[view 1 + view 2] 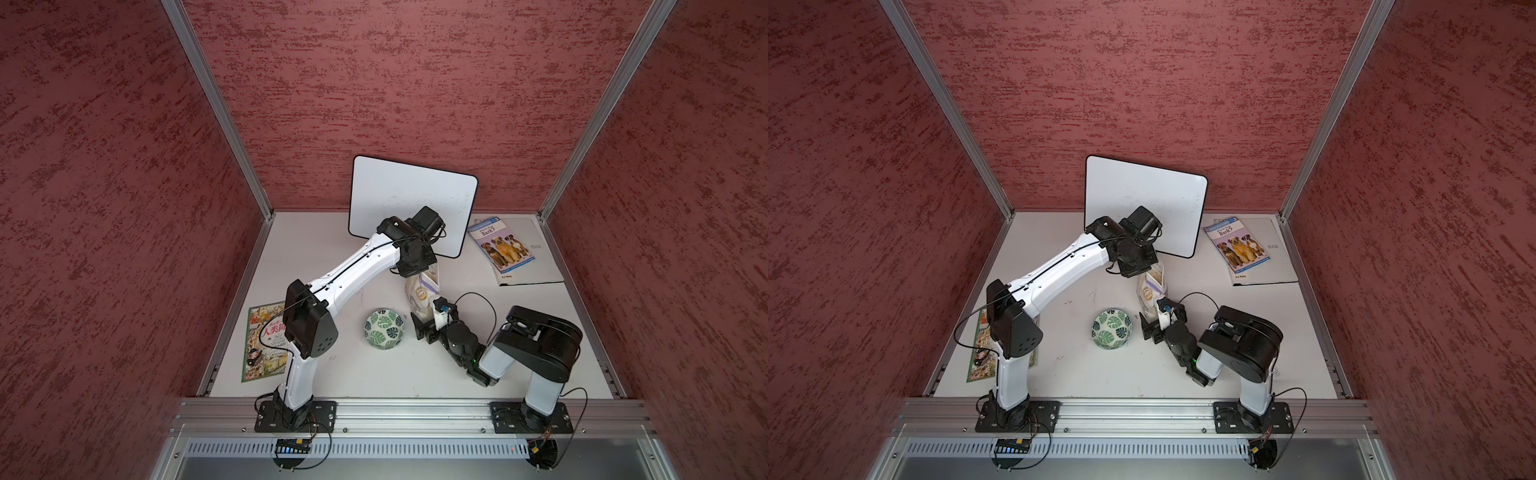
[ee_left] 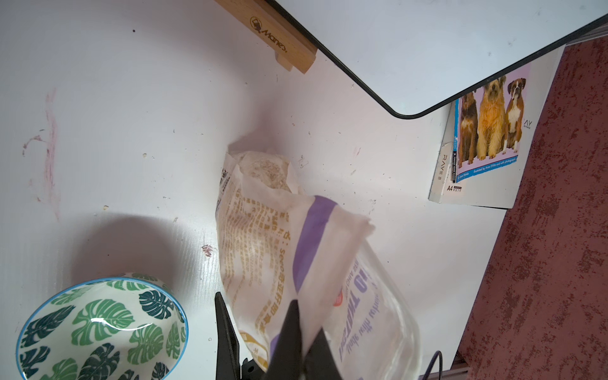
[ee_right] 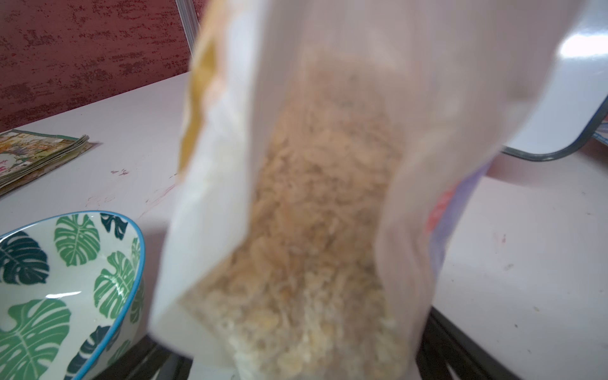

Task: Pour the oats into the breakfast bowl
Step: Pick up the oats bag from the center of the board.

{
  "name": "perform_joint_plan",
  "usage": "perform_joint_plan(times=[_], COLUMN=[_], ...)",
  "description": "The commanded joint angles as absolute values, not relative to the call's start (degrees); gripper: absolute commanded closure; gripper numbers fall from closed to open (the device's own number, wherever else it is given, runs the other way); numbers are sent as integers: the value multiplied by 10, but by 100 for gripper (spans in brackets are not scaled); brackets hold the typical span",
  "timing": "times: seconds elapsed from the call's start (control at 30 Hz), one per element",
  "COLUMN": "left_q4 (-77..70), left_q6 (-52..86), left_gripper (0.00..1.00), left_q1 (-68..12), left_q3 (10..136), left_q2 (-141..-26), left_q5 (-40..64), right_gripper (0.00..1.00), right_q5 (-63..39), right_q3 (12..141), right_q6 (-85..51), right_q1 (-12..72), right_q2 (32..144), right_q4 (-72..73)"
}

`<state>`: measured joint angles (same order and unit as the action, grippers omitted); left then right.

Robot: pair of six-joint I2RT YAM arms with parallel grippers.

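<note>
Beside the bowl (image 1: 384,328), left pincer (image 2: 302,325) pinches oats pouch (image 1: 422,293); right pincer (image 1: 428,319) gapes around it.

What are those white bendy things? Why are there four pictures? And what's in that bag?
Those are two robot arms, fixed at the front of a white table. Two pictures come from two cameras high above, looking down at everything. The other two come from little cameras on the arms' wrists, so things look big and close.

Each arm ends in a pincer for grabbing. The left pincer is shut on the top of a bag of oats. The right pincer is wide open by the bag's lower end, and I can't tell if it touches.

Next to the bag sits a bowl painted with green leaves, and it is empty. Also on the table are a whiteboard propped up at the back, a book with dogs and a picture book.
</note>
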<state>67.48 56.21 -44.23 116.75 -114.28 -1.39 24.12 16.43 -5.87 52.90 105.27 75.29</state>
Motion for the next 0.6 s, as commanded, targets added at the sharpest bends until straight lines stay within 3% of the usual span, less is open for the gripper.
perform_joint_plan(times=[0.0,0.33,0.57], left_q4=[643,635,635], left_q6=[573,585,582], left_gripper=[100,100,100], left_q1=[-444,-444,-440], left_q3=[1162,1149,1153], left_q2=[-1137,-1134,-1122], left_q5=[12,37,30], right_gripper=[2,8,34], right_q5=[261,278,294], right_q3=[188,239,244], right_q6=[-37,-30,-2], right_q1=[534,533,532], right_q2=[1061,1120,1114], right_q4=[804,803,803])
